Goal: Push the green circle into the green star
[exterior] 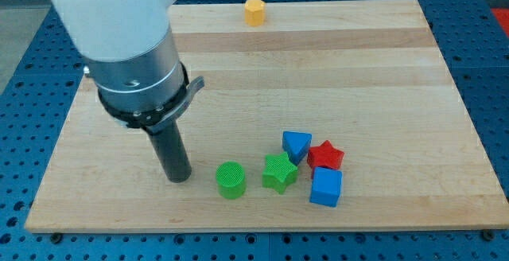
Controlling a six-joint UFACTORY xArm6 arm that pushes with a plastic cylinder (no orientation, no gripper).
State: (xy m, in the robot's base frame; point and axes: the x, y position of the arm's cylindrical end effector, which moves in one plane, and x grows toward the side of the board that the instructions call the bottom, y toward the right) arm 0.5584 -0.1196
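Note:
The green circle (231,180) lies on the wooden board (262,70) near the view's bottom. The green star (279,172) lies just to its right, a small gap between them. My tip (178,177) rests on the board to the left of the green circle, a short gap away, roughly in line with the circle and the star.
A blue triangle-like block (296,145), a red star (326,156) and a blue cube (325,187) cluster just right of the green star. A yellow hexagon (254,12) sits at the board's top edge. The arm's white and grey body (127,38) fills the view's upper left.

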